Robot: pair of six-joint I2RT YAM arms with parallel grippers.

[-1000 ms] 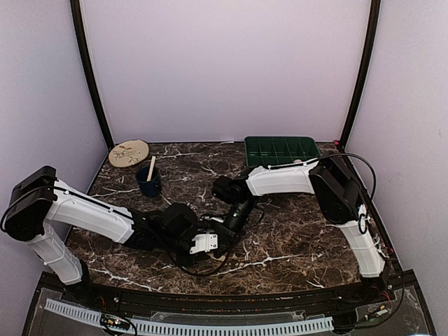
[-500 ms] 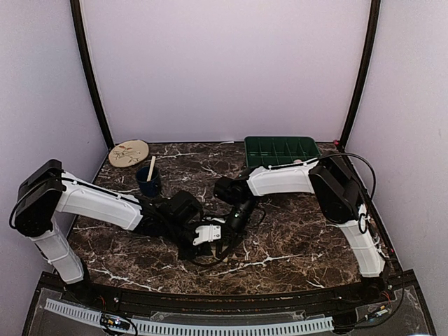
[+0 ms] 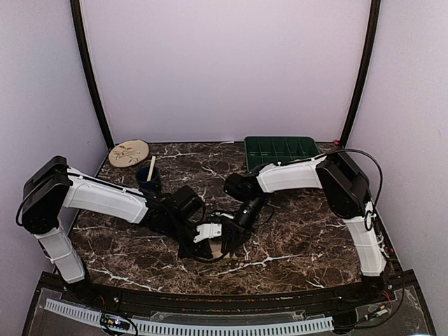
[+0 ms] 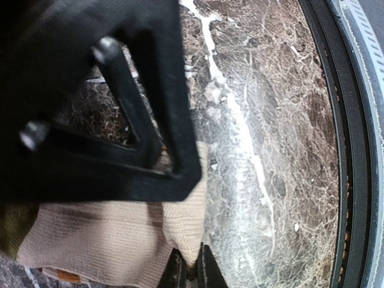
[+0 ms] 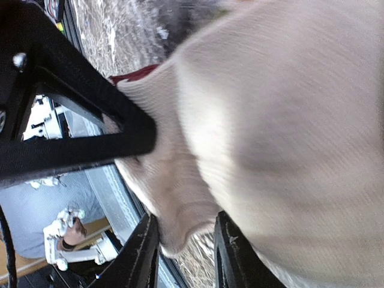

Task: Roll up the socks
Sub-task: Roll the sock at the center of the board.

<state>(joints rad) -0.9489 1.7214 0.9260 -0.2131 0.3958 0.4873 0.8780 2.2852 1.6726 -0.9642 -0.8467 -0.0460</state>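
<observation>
A tan sock (image 4: 114, 240) with brown stripes lies on the dark marble table (image 3: 294, 238), near the front middle. In the top view only a small tan patch of this sock (image 3: 218, 248) shows between the two wrists. My left gripper (image 4: 192, 270) is shut on a corner of it. Close up in the right wrist view, the sock (image 5: 282, 120) shows a red band. A loose fold of it hangs between the parted jaws of my right gripper (image 5: 187, 255), which is open. Both grippers meet over the sock, the left gripper (image 3: 212, 236) beside the right gripper (image 3: 234, 229).
A round beige patterned plate (image 3: 129, 152) lies at the back left. In front of it stands a dark blue cup (image 3: 148, 182) with a wooden stick in it. A green tray (image 3: 281, 150) sits at the back right. The table's black front rail (image 4: 354, 150) runs close to the sock.
My left gripper has moved right, up to the right gripper, and shut on the sock's corner. The right jaws have opened off the fabric, and the right wrist has shifted slightly right.
</observation>
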